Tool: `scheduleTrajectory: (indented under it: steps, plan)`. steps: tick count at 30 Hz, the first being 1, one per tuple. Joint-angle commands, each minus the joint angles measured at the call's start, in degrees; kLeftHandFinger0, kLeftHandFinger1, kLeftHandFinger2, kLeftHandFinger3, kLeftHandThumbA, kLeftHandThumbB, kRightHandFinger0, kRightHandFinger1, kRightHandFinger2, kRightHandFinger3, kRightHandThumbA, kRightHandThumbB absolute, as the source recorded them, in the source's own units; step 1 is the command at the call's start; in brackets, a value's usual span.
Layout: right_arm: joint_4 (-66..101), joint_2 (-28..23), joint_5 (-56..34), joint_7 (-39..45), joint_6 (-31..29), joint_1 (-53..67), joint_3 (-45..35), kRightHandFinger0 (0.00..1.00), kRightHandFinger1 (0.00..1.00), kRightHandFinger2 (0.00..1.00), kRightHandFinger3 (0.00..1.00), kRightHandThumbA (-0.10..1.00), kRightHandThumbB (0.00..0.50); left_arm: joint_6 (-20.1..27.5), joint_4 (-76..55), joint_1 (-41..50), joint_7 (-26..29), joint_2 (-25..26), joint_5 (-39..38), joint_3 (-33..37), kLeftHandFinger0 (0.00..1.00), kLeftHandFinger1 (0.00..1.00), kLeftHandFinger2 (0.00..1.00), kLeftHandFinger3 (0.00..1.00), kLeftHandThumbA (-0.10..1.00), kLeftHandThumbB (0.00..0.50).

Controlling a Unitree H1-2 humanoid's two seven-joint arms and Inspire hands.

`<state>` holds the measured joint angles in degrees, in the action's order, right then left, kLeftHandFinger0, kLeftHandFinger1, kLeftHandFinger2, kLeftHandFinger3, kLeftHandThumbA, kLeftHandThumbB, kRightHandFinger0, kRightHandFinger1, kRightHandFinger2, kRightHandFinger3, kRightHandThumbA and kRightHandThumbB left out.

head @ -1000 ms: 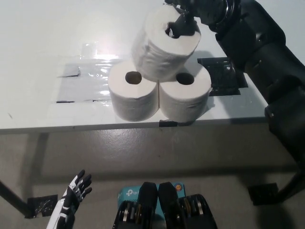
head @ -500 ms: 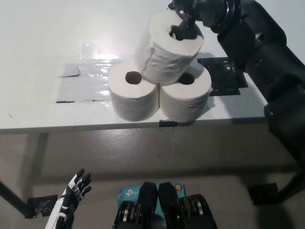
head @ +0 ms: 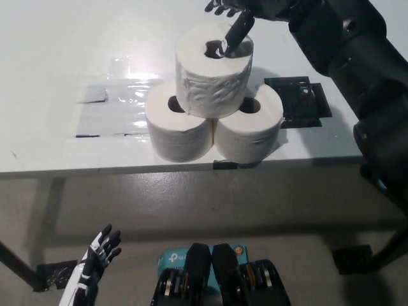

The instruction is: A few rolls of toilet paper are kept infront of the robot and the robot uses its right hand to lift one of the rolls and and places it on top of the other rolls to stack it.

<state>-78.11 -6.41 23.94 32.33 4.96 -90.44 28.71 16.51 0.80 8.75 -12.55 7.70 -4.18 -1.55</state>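
The top roll of toilet paper sits upright in the upper middle of the frame, its core hole facing up. It rests on two lower rolls, bridging the seam between them: the left roll and the right roll, which stand side by side, touching, near the front edge of the white table. Part of each lower roll's core hole shows beside the base of the top roll.

The black right hand hangs at the top edge of the frame, just above and behind the top roll. One finger reaches down with its tip at or just inside the core hole; the other fingers are spread apart near the frame edge and touch nothing visible. The hand is not closed around the roll, though whether the lowered fingertip touches the cardboard cannot be told. The black arm runs from the hand down along the right side of the frame.

Under the rolls and to their left lies a sheet of clear plastic, shiny with glare, taped to the table. A black mat lies on the table just right of the right roll.

The white left hand rests at the lower left of the frame, below the table edge, fingers apart and holding nothing.
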Motion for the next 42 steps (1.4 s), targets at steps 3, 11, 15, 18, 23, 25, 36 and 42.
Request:
scheduleTrajectory:
  steps: [3,11,15,18,23,25,36,42]
  plan:
    - [1.2,-0.9,0.0,-0.7,2.7,-6.7,-1.2,1.00,1.00,1.00,1.00,1.00,0.455,1.0,-0.6,-1.0,0.3,0.9,0.0,0.1,1.00,1.00,1.00,1.00,1.00,0.346]
    - [10.5,-5.9,-6.4,-6.4,-1.9,-8.3,-11.8,1.00,1.00,1.00,1.00,1.00,0.362,1.0,-0.5,-0.7,-0.3,1.0,-0.8,0.3,1.00,1.00,1.00,1.00,1.00,0.325]
    - [25.0,-11.0,-6.1,-12.0,-0.2,-6.9,-18.7,1.00,1.00,1.00,1.00,1.00,0.388,-0.5,-1.1,-1.3,-0.1,1.2,-1.1,0.1,1.00,1.00,1.00,1.00,1.00,0.328]
    - [30.4,-13.6,-8.7,-11.6,-0.1,-7.4,-23.9,1.00,1.00,1.00,1.00,1.00,0.414,-0.3,-0.8,-1.4,0.0,0.9,-1.2,0.2,1.00,1.00,1.00,1.00,1.00,0.313]
    - [53.8,-18.9,-14.7,-10.7,0.7,-1.0,-34.6,1.00,1.00,1.00,1.00,1.00,0.324,-0.1,-0.5,-2.4,0.5,0.7,-0.6,0.0,1.00,1.00,1.00,1.00,1.00,0.310]
    - [68.7,-20.4,-17.4,-9.4,4.5,4.7,-39.2,1.00,1.00,1.00,1.00,1.00,0.362,-0.3,0.1,-3.8,0.5,0.6,-0.8,-0.1,1.00,1.00,1.00,1.00,1.00,0.286]
    - [113.8,-24.1,-32.2,-11.6,4.9,41.9,-60.8,1.00,1.00,1.00,1.00,1.00,0.336,-1.8,4.3,-13.7,0.1,0.4,-2.1,-0.1,1.00,1.00,1.00,1.00,1.00,0.293]
    - [119.2,-18.9,-43.8,-18.4,-4.0,60.0,-67.8,1.00,1.00,1.00,1.00,1.00,0.326,-2.0,5.5,-15.3,0.1,1.2,-2.5,-0.8,1.00,1.00,1.00,1.00,1.00,0.275]
